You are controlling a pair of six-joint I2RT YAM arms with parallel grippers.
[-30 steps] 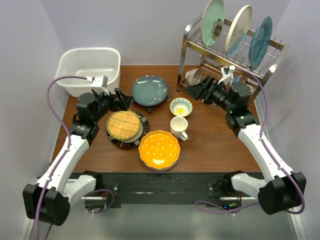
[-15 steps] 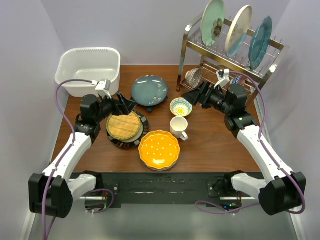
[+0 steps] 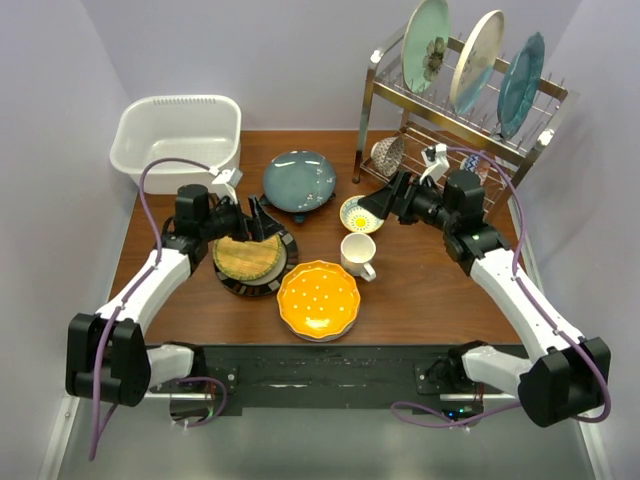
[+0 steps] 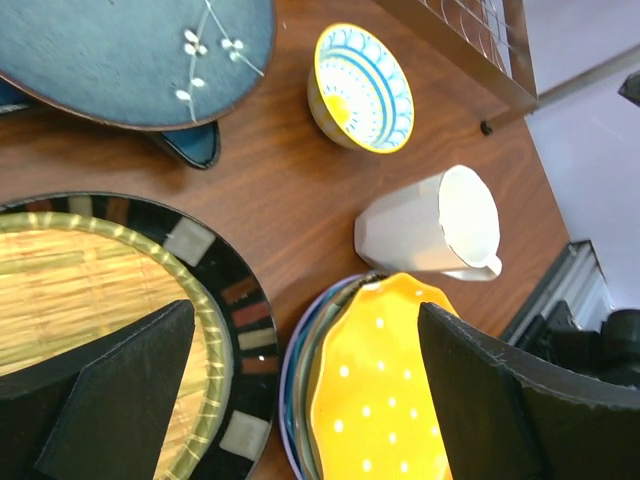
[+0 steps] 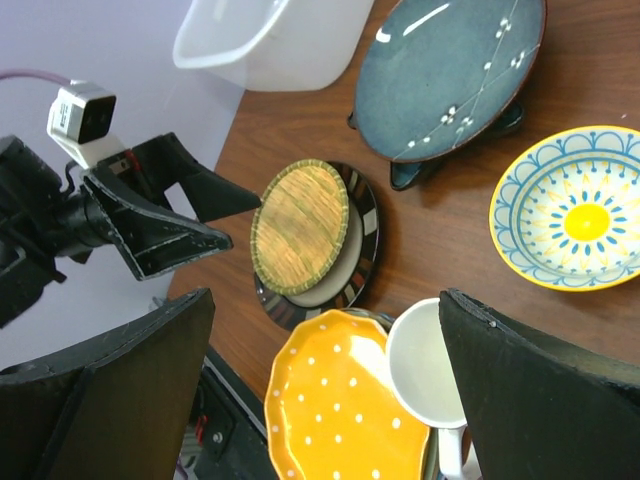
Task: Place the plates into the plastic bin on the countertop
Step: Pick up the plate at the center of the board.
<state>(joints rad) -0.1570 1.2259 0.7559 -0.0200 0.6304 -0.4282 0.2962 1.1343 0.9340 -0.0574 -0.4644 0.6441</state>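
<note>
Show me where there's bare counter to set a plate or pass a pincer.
The widest bare countertop lies right of the mug and orange plate, up to the right arm. A smaller patch sits at the near edge, left of the orange plate. The plastic bin is empty. Crowded: the centre, where woven plate, teal plate, bowl and mug sit close together.
</note>
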